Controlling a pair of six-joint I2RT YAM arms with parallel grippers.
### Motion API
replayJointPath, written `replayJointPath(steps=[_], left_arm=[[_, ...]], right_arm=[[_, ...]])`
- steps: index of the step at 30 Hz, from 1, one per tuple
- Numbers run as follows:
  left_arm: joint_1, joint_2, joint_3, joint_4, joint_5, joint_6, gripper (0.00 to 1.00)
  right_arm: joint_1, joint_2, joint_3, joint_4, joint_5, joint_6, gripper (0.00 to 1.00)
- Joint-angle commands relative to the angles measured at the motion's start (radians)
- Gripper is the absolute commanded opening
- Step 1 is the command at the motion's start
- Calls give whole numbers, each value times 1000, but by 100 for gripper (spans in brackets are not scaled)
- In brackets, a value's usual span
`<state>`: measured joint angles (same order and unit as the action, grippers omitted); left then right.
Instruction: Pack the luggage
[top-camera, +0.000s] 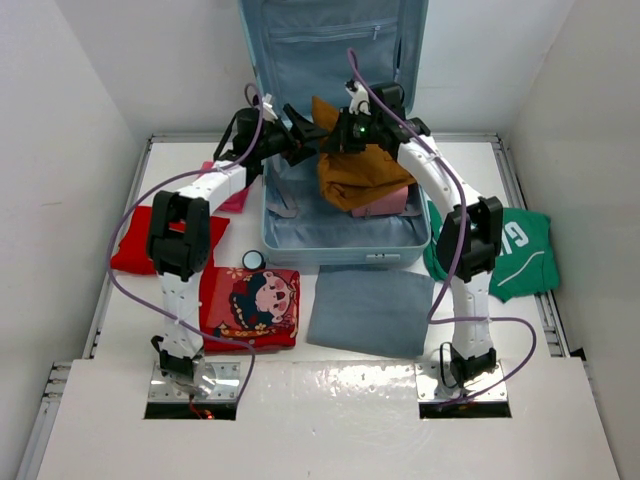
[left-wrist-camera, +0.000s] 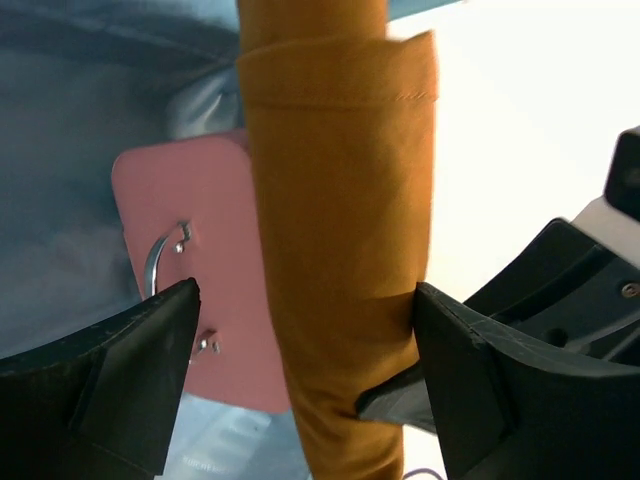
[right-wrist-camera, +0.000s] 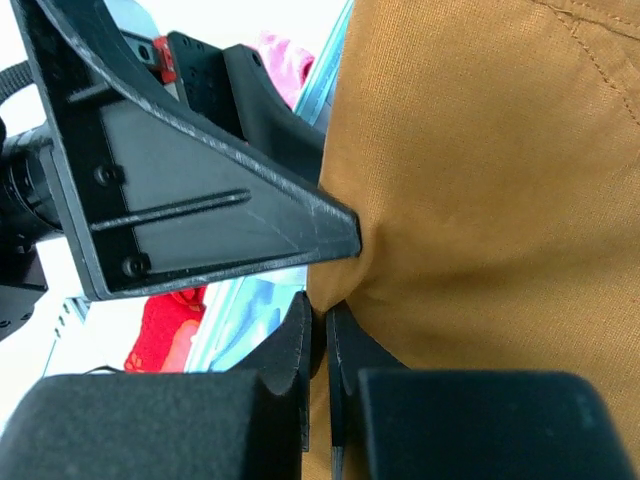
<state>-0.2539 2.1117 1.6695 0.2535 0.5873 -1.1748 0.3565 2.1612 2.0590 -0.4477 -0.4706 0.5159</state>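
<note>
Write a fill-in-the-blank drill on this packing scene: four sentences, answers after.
1. The right claw is ___ on the mustard garment.
2. The left claw stands ___, its fingers on either side of that garment.
3. The pink case lies ___ the suitcase, beneath the garment.
4. The green garment lies outside, on the suitcase's ___ side.

Answers: shut; open; inside; right.

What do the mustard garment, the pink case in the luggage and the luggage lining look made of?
The mustard garment looks like matte woven cloth, probably cotton canvas: stitched hem, soft folds. The pink case is a smooth, stiff panel, plastic or faux leather, unclear which; its handle looks like shiny metal. The luggage lining is thin blue-grey fabric, wrinkled, with a slight sheen and a zipped pocket.
</note>
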Motion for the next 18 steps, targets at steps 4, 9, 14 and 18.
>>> replayJointPath(steps=[4, 9, 14, 18], left_arm=[[-10, 31, 50, 96, -3, -34, 84], [-19, 31, 29, 151, 48, -59, 69], [-9, 31, -10, 142, 68, -59, 25], [62, 21, -20, 63, 68, 7, 6]], right_arm=[[41, -58, -25, 112, -88, 19, 0], [53, -37, -8, 130, -102, 38, 0], [50, -53, 10, 138, -121, 39, 19], [1, -135, -55, 142, -131, 16, 44]])
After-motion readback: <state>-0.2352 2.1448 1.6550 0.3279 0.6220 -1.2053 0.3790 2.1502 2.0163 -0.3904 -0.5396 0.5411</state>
